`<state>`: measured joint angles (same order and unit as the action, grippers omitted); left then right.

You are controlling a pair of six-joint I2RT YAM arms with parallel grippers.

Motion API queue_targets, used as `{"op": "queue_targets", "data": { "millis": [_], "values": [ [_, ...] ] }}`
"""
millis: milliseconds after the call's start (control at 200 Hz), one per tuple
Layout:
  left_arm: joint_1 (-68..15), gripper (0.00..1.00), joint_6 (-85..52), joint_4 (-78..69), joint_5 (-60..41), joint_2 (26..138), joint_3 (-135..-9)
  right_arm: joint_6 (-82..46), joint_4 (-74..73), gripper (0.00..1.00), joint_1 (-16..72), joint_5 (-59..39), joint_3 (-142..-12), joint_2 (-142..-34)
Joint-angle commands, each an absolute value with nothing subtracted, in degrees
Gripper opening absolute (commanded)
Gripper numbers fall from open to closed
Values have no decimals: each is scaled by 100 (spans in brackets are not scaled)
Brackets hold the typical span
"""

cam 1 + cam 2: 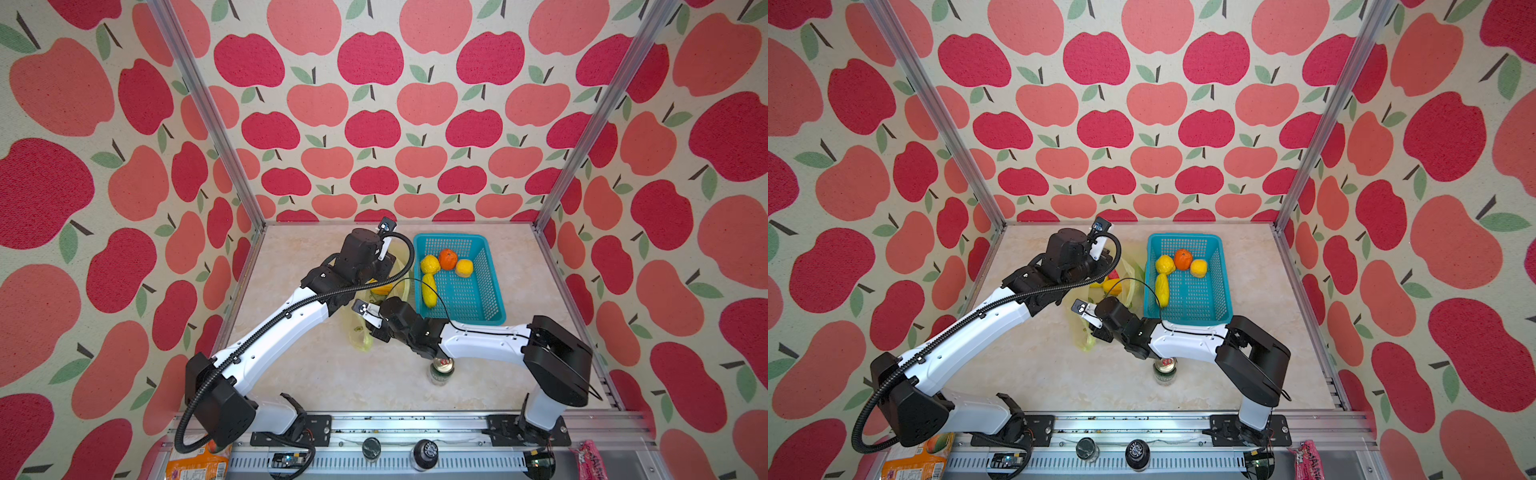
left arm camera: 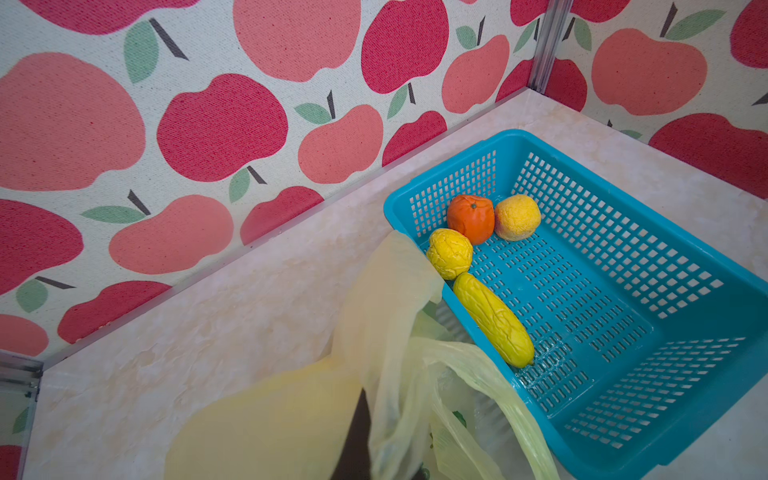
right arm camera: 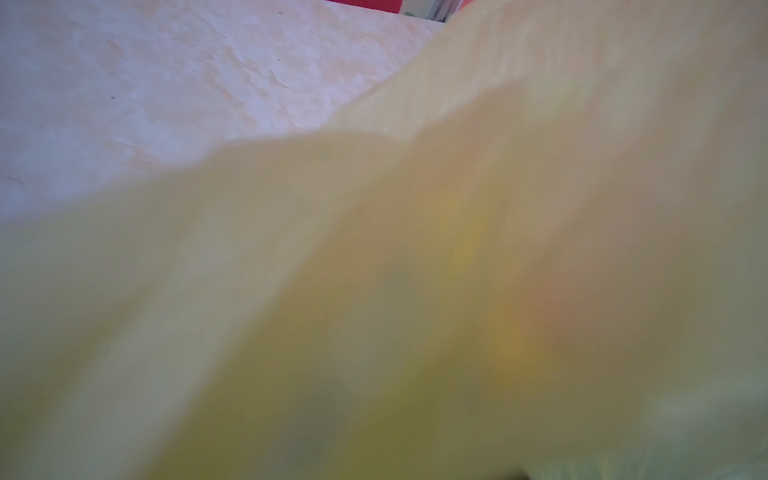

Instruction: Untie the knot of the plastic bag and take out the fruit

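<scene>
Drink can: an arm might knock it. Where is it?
In both top views the drink can stands right of centre, partly under the right arm, in front of the basket.

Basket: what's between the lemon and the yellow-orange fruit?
The orange fruit sits between the lemon and the yellow-orange fruit in the turquoise basket. Both top views show it.

It was a robot test booth, not a home. Aluminium frame posts [image 1: 205, 108] held apple-printed cloth walls [image 1: 374, 124] around a marble-look tabletop [image 1: 332, 374]. Well behind the jaws, the left arm [image 1: 270, 340] and right arm [image 1: 486, 340] were bolted to a metal rail [image 1: 415, 424].
</scene>
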<state>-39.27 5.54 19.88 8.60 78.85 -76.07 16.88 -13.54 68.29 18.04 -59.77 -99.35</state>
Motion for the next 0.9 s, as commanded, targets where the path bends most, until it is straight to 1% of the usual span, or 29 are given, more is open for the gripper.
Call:
{"op": "queue_targets", "data": {
  "millis": [0,115,260,340,410,530,660,785,896],
  "values": [
    [-3964,0,597,1900,888,7814,-7611,1845,-1282,48,6855,2030,-6117,-9928],
    [-3964,0,599,1872,879,7761,-7576,1757,-1309,58,6823,2477,-6226,-10016],
    [-3965,0,595,1886,879,7756,-7576,1403,-669,59,6545,2777,-6860,-10493],
    [-3977,0,572,1915,861,7753,-7585,1261,-328,65,6403,2867,-7244,-10829],
    [-3991,0,571,1933,885,7733,-7588,1248,-36,67,6301,2919,-7590,-11116],
    [-3999,0,599,1876,882,7666,-7550,1384,276,69,6199,2932,-7971,-11492],
    [-4004,0,608,1863,888,7646,-7523,1529,542,74,6078,3156,-8262,-11836],
    [-4001,0,593,1888,879,7667,-7541,1681,653,83,5947,3205,-8438,-12141],
    [-4014,0,604,1916,921,7696,-7575,1800,746,85,5870,3385,-8595,-12334]
  ]
}}
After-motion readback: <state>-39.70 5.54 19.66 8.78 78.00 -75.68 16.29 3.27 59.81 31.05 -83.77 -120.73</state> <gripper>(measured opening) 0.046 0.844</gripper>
